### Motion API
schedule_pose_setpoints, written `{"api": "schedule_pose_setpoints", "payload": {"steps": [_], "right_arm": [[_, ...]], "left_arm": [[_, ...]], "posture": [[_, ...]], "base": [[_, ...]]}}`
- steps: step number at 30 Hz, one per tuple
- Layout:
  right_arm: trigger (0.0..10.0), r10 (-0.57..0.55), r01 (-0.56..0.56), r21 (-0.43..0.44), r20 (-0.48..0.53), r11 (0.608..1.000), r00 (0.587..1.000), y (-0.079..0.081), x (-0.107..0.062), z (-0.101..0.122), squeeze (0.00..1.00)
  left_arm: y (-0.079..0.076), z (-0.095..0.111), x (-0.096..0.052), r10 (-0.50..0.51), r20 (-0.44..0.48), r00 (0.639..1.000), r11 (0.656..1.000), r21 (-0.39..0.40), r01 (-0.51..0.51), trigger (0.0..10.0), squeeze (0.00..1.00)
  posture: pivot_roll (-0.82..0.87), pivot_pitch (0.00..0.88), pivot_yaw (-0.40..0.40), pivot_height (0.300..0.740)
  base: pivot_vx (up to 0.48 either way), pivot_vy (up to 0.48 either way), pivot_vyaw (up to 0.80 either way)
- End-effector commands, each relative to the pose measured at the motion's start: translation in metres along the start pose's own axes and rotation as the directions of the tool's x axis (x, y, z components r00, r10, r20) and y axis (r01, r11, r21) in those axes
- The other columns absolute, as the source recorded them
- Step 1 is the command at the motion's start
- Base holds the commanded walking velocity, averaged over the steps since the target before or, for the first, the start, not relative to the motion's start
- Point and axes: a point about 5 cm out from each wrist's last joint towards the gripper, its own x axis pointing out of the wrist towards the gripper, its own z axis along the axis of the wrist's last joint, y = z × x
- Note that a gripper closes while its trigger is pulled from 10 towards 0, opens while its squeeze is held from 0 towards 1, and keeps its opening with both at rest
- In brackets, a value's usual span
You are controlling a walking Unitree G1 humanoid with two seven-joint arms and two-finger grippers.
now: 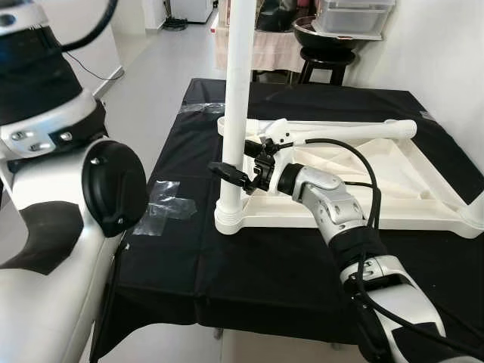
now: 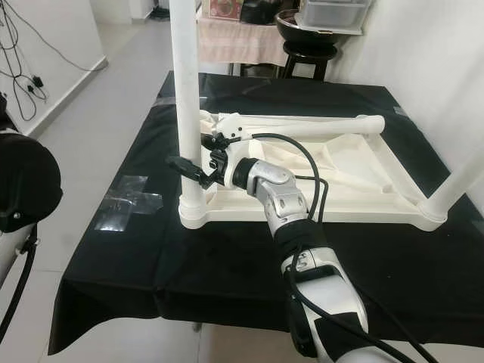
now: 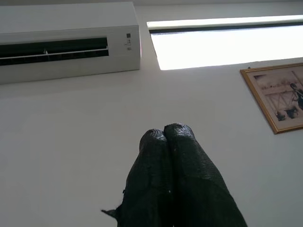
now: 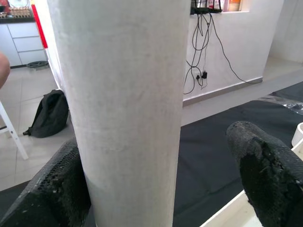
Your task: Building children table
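A white children's table frame (image 1: 393, 215) lies upside down on the black-covered table (image 1: 249, 280). One white leg (image 1: 237, 91) stands upright in its near left corner socket. A second leg (image 1: 355, 132) lies across the frame, and a third leg (image 2: 457, 185) rises at the near right corner. My right gripper (image 1: 239, 171) is open around the upright leg (image 4: 128, 104) low down. One finger (image 4: 57, 189) touches it, while the other finger (image 4: 267, 165) stands apart. My left arm (image 1: 68, 174) is raised at the left, its gripper (image 3: 164, 135) shut and empty, pointing at a wall.
Clear tape patches (image 1: 162, 204) stick to the black cloth near its left edge. A black stool (image 1: 321, 64) with a dark bowl and a plastic box (image 1: 355, 15) stands behind the table. A white wall runs along the right, with open floor on the left.
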Motion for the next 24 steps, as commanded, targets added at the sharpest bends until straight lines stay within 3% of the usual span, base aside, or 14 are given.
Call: {"api": "schedule_pose_setpoints", "payload": {"steps": [1, 7, 12, 18, 20, 21, 22, 23, 24], "right_arm": [[10.0, -0.042, 0.042, 0.003, 0.033, 0.999, 0.999, -0.007, -0.004, 0.005, 0.00], [10.0, -0.039, 0.039, 0.004, 0.040, 0.999, 0.998, -0.007, -0.003, 0.005, 0.00], [10.0, -0.032, 0.032, 0.006, 0.044, 0.999, 0.999, -0.006, -0.003, 0.005, 0.00], [10.0, -0.026, 0.026, 0.007, 0.048, 1.000, 0.999, -0.006, -0.003, 0.005, 0.00], [10.0, 0.015, -0.015, 0.002, 0.063, 1.000, 0.998, -0.003, -0.004, 0.007, 0.00], [10.0, 0.015, -0.015, 0.002, 0.063, 1.000, 0.998, -0.003, -0.004, 0.007, 0.00], [10.0, 0.040, -0.040, -0.006, 0.068, 0.999, 0.997, -0.002, -0.005, 0.007, 0.00], [10.0, 0.040, -0.040, -0.006, 0.068, 0.999, 0.997, -0.002, -0.005, 0.007, 0.00], [10.0, 0.072, -0.071, -0.013, 0.070, 0.997, 0.995, 0.000, -0.005, 0.008, 0.00]], "left_arm": [[-0.005, 0.002, 0.003, -0.021, -0.005, 1.000, 1.000, 0.001, 0.021, 10.0, 0.00], [-0.009, 0.005, 0.002, -0.035, -0.003, 0.999, 0.999, 0.003, 0.035, 10.0, 0.00], [-0.012, 0.021, -0.003, -0.044, 0.079, 0.996, 0.998, -0.048, 0.048, 10.0, 0.00], [-0.012, 0.029, -0.011, -0.038, 0.105, 0.994, 0.998, -0.050, 0.044, 10.0, 0.00], [-0.011, 0.029, -0.031, 0.023, 0.037, 0.999, 0.999, 0.037, -0.024, 10.0, 0.00], [-0.011, 0.029, -0.031, 0.023, 0.037, 0.999, 0.999, 0.037, -0.024, 10.0, 0.00], [-0.007, 0.023, -0.044, 0.092, -0.044, 0.995, 0.990, 0.111, -0.086, 10.0, 0.00], [-0.007, 0.023, -0.044, 0.092, -0.044, 0.995, 0.990, 0.111, -0.086, 10.0, 0.00], [-0.003, 0.012, -0.062, 0.174, -0.140, 0.975, 0.974, 0.169, -0.150, 10.0, 0.00]], "posture": [[0.06, 0.086, -0.038, 0.740], [0.06, 0.084, -0.037, 0.740], [0.06, 0.083, -0.037, 0.740], [0.06, 0.083, -0.037, 0.740], [0.06, 0.087, -0.039, 0.740], [0.06, 0.087, -0.039, 0.740], [0.06, 0.087, -0.040, 0.740], [0.06, 0.087, -0.040, 0.740], [0.06, 0.092, -0.039, 0.740]], "base": [[0.000, 0.000, 0.00], [0.000, 0.000, 0.00], [0.000, 0.000, 0.00], [0.000, 0.000, 0.00], [0.000, 0.000, 0.00], [0.000, 0.000, 0.00], [0.000, 0.000, 0.00], [0.000, 0.000, 0.00], [0.000, 0.000, 0.00]]}}
